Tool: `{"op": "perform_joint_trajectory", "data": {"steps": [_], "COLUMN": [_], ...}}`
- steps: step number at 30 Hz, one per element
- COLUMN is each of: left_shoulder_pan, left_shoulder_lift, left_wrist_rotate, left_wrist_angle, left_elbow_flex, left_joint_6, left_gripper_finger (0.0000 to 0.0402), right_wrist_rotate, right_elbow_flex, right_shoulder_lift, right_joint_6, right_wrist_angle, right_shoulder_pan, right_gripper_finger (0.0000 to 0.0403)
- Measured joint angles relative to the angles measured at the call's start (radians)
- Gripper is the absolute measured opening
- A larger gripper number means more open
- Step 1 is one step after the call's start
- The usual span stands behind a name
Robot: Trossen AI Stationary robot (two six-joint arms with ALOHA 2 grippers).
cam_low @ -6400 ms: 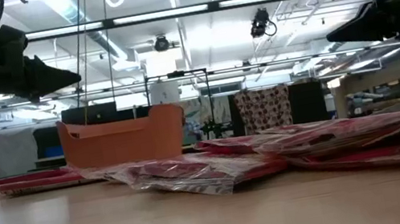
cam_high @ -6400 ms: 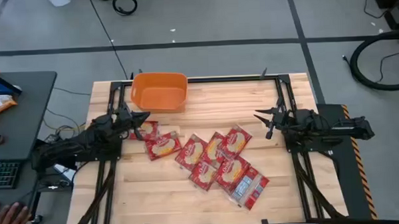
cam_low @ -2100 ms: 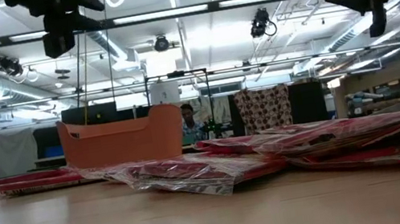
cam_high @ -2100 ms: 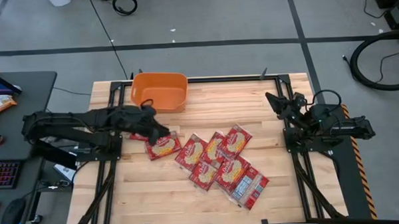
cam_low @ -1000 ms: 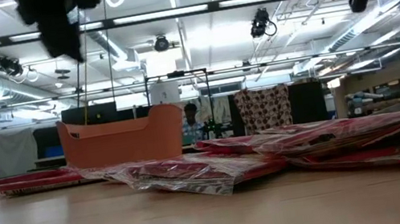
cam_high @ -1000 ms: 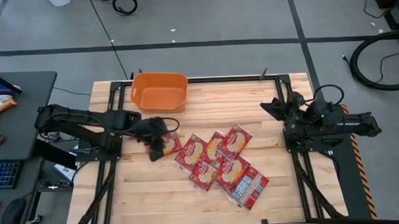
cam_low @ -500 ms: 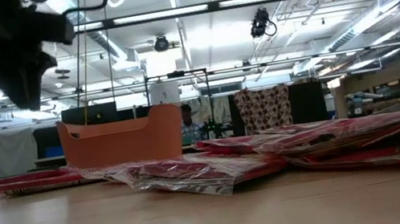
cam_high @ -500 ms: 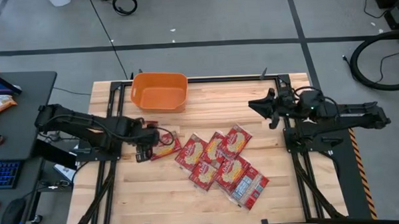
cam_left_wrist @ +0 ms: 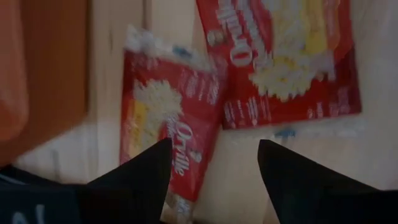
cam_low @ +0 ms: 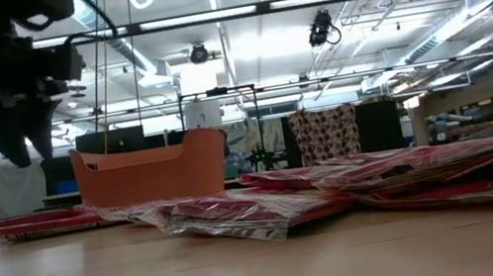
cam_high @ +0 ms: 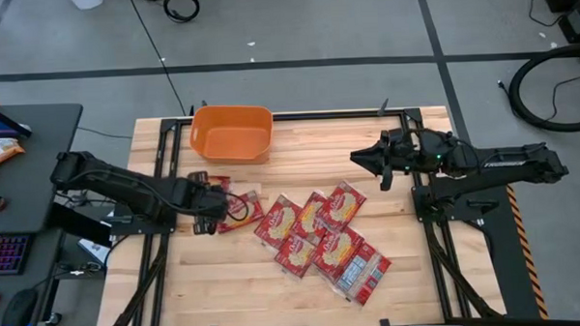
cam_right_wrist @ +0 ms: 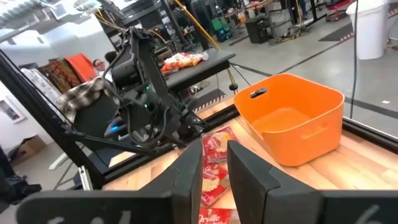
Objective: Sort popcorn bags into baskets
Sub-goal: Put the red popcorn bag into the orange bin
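The popcorn bags (cam_high: pixel 312 232) are lying heaped across the middle of the table, none binned yet. The left gripper (cam_high: pixel 212 202) is hanging over the leftmost bags, fingers spread wide to straddle one. The right gripper (cam_high: pixel 365 160) is waiting aloft, fingers slightly apart, empty. The orange basket (cam_high: pixel 232 133) is sitting at the far edge.

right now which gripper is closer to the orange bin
Left. The left gripper hovers just in front of the orange bin, above the leftmost packets; the right gripper hangs farther off to its side.
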Motion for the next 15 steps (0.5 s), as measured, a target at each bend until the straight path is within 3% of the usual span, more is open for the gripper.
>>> {"op": "perform_joint_trajectory", "data": {"steps": [7, 15], "left_shoulder_pan": [0.01, 0.053], "left_shoulder_lift": [0.088, 0.276], "left_wrist_rotate": [0.005, 0.021], "left_wrist_angle": [0.015, 0.019], "left_elbow_flex": [-0.016, -0.012], "left_joint_6": [0.001, 0.004], "left_gripper_finger": [0.0228, 0.0222], "right_wrist_rotate": [0.025, 0.027], "right_elbow_flex": [0.0, 0.0], "right_shoulder_lift": [0.004, 0.005], "right_joint_6": [-0.002, 0.005], "right_wrist_angle": [0.008, 0.009], "right_shoulder_pan": [0.0, 0.0], "right_gripper_finger": [0.0079, 0.0079]}}
